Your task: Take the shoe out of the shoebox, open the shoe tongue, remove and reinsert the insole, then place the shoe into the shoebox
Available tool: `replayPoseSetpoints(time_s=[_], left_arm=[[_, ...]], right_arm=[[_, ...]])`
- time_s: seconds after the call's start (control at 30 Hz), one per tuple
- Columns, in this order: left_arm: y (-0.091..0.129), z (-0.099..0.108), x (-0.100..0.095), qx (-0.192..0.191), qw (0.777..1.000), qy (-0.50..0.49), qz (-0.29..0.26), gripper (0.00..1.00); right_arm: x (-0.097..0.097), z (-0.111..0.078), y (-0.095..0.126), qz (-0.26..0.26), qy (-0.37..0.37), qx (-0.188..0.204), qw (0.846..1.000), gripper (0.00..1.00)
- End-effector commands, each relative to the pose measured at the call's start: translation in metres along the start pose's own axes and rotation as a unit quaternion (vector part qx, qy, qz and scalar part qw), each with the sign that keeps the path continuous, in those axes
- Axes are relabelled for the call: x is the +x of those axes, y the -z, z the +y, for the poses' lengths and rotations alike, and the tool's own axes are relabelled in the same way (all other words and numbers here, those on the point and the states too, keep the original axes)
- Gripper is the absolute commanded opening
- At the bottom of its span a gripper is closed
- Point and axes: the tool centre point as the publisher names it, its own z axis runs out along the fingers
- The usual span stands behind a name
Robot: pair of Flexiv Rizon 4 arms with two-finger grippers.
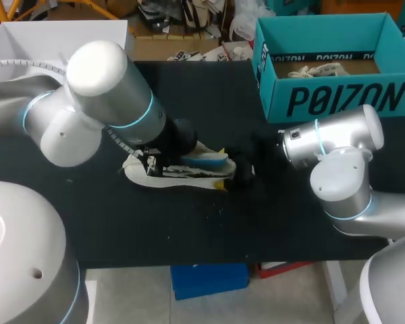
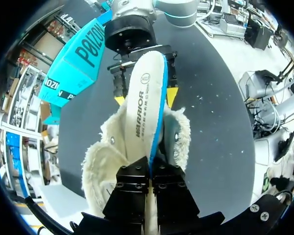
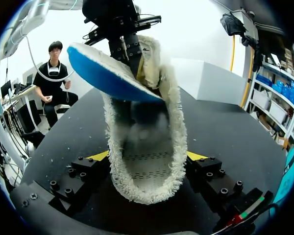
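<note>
The left claw pinches the white-topped, blue-bottomed insole while the right claw clamps the cream fleecy shoe on the black worktop.

R gripper clamps fleecy shoe from both sides — yellow tips touching it. L gripper above pinches blue insole, tilted over shoe opening.

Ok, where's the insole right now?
Head view, middle of the table: the insole hangs just over the shoe, one end pinched in the left end effector, while the right end effector grips the shoe from both sides.
</note>
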Motion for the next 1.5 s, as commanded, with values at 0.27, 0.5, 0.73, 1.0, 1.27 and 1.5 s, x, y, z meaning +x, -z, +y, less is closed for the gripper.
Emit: replayPoseSetpoints(time_s=[0.27,0.5,0.73,1.0,1.27,1.5], left_arm=[[-0.036,-0.016,-0.009,0.039,0.999,-0.019,0.020,0.27],[-0.039,-0.030,-0.014,0.059,0.997,-0.039,0.013,0.28],[-0.034,-0.042,-0.014,0.083,0.995,-0.060,0.008,0.27],[-0.036,-0.057,-0.017,0.104,0.992,-0.073,0.011,0.27],[-0.044,-0.078,-0.018,0.114,0.989,-0.094,0.021,0.27],[-0.045,-0.089,-0.019,0.118,0.987,-0.104,0.022,0.27]], right_arm=[[-0.001,-0.003,-0.001,0.000,-0.001,0.000,1.000,0.00],[-0.001,-0.003,-0.001,0.000,-0.001,0.000,1.000,0.00],[-0.001,-0.003,-0.001,0.000,-0.001,0.000,1.000,0.00],[-0.001,-0.003,-0.001,0.000,-0.001,0.000,1.000,0.00],[-0.001,-0.003,-0.001,0.000,-0.001,0.000,1.000,0.00],[-0.001,-0.003,-0.001,0.000,-0.001,0.000,1.000,0.00]])
